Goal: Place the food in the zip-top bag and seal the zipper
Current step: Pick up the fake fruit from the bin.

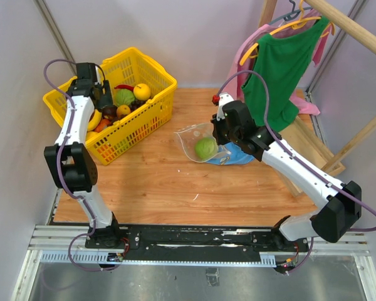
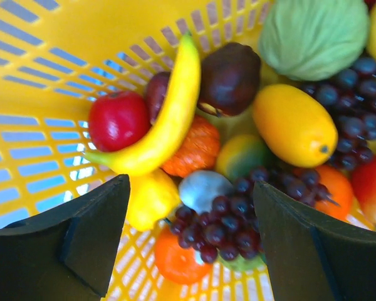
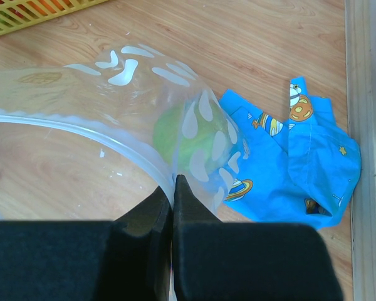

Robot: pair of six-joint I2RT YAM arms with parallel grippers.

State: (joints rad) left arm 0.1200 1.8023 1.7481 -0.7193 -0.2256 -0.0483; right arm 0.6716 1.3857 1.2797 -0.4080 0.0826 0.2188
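Note:
The zip-top bag [image 1: 193, 139] lies on the wooden table with its mouth held up, and a green cabbage [image 1: 205, 148] sits inside it. My right gripper [image 3: 173, 182] is shut on the bag's mouth edge, right at the zipper [image 3: 81, 128]; the cabbage [image 3: 175, 135] shows through the plastic. My left gripper [image 2: 189, 183] hangs open inside the yellow basket [image 1: 144, 119], above a bunch of purple grapes [image 2: 225, 222]. Beyond its fingers lie a banana [image 2: 169, 119], a dark purple fruit [image 2: 230, 75], a red apple [image 2: 118, 119], an orange-yellow fruit [image 2: 294, 125] and another green cabbage [image 2: 313, 34].
A crumpled blue cloth [image 1: 239, 157] lies under the bag's right side. Green and pink clothes [image 1: 279, 63] hang on a wooden rack at the back right. The basket's mesh walls [image 2: 50, 56] close in on the left gripper.

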